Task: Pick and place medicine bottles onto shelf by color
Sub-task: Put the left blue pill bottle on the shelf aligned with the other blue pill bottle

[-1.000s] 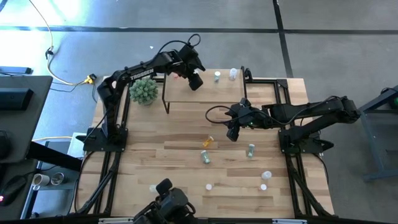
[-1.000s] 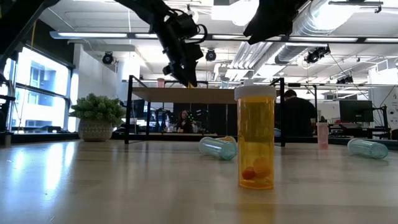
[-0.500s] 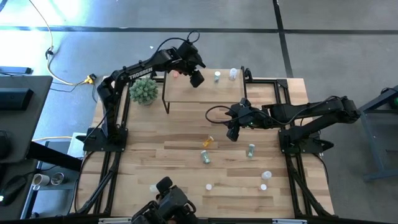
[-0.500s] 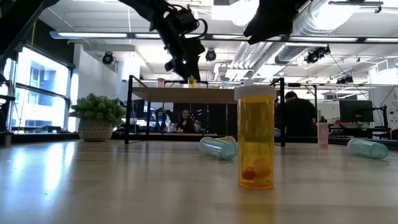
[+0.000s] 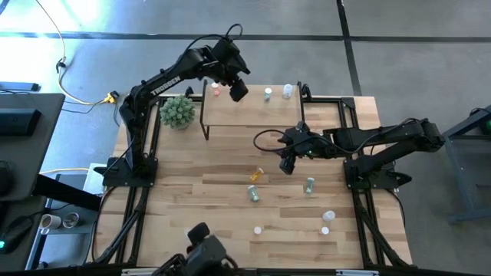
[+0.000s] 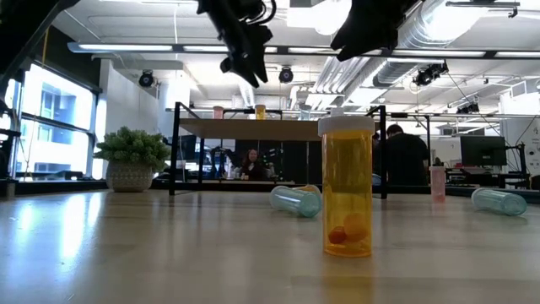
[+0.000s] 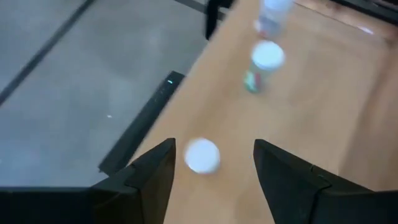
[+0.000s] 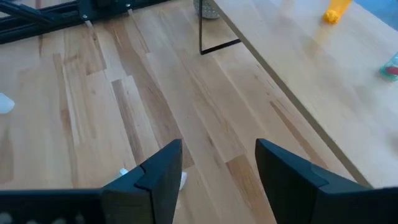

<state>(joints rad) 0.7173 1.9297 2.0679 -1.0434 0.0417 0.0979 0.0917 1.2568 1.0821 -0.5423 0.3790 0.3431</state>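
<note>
The shelf [image 5: 253,123] stands at the table's far side. A pink bottle [image 5: 215,90], a green one [image 5: 268,94] and a clear one [image 5: 288,90] stand on its far edge. The low view also shows an orange bottle [image 6: 260,111] standing there. My left gripper [image 5: 238,92] hangs open above the shelf's far left; in its wrist view a white cap [image 7: 202,155] shows below, between the fingers. My right gripper [image 5: 288,162] hovers open over the table's middle, in front of the shelf. An orange bottle [image 5: 255,175] and two green ones [image 5: 252,193] [image 5: 309,184] lie on the table.
A spiky green plant [image 5: 177,112] in a pot stands left of the shelf. White-capped bottles [image 5: 328,217] [image 5: 258,229] stand near the table's front. In the low view a tall orange bottle [image 6: 347,186] stands close by. People sit in the room behind.
My left gripper has risen from the shelf top, straight up and a little toward the far edge. The orange bottle it hovered at stays standing on the shelf beside the pink one.
</note>
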